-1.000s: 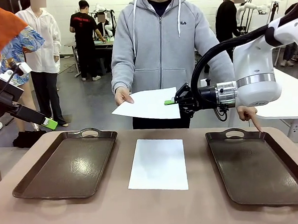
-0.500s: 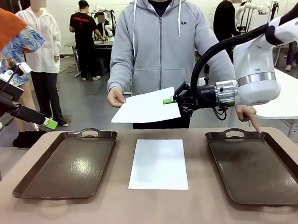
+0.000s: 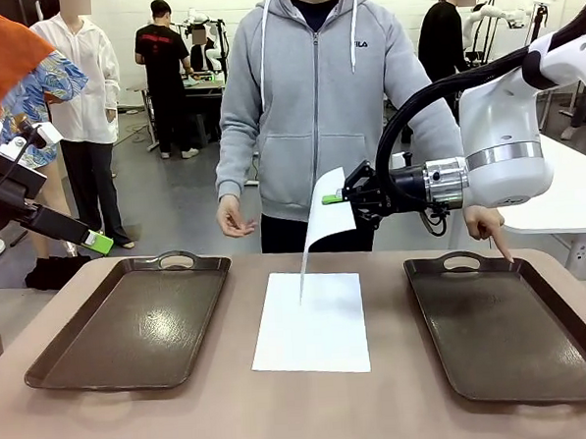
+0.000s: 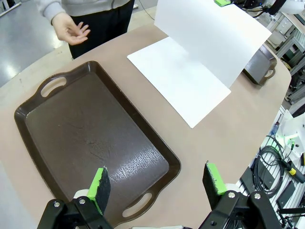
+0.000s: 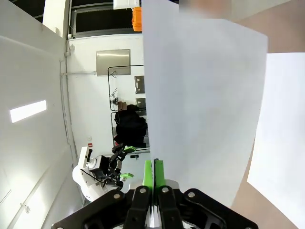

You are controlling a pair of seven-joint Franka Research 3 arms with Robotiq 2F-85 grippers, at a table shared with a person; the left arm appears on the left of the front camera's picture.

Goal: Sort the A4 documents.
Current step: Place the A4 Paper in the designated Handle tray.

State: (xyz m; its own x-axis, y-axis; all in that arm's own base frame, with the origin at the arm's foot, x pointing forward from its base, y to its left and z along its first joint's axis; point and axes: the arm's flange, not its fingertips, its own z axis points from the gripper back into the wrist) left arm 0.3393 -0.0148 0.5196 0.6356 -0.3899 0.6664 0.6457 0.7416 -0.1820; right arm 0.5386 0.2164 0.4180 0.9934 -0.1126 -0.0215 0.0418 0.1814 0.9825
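An A4 document (image 3: 325, 226) hangs by one edge from my right gripper (image 3: 333, 199), which is shut on it above the table's middle. The same sheet (image 5: 205, 109) droops in front of the shut gripper (image 5: 153, 174) in the right wrist view, and shows from the side (image 4: 209, 38) in the left wrist view. A second A4 document (image 3: 311, 322) lies flat on the table between the two trays, also in view as a flat sheet (image 4: 181, 81). My left gripper (image 3: 96, 242) is open and holds nothing, off the table's left edge; its fingers (image 4: 100, 183) hover over the left tray.
A dark brown tray (image 3: 131, 321) sits at the left and another tray (image 3: 515, 326) at the right. The person stands across the table, one hand (image 3: 236, 222) open near the sheet, the other hand (image 3: 490, 227) pointing down at the right tray's far right corner.
The person let go of the sheet and drew the hand back. The sheet, held level before, now swings down from my right gripper. Neither arm has moved noticeably.
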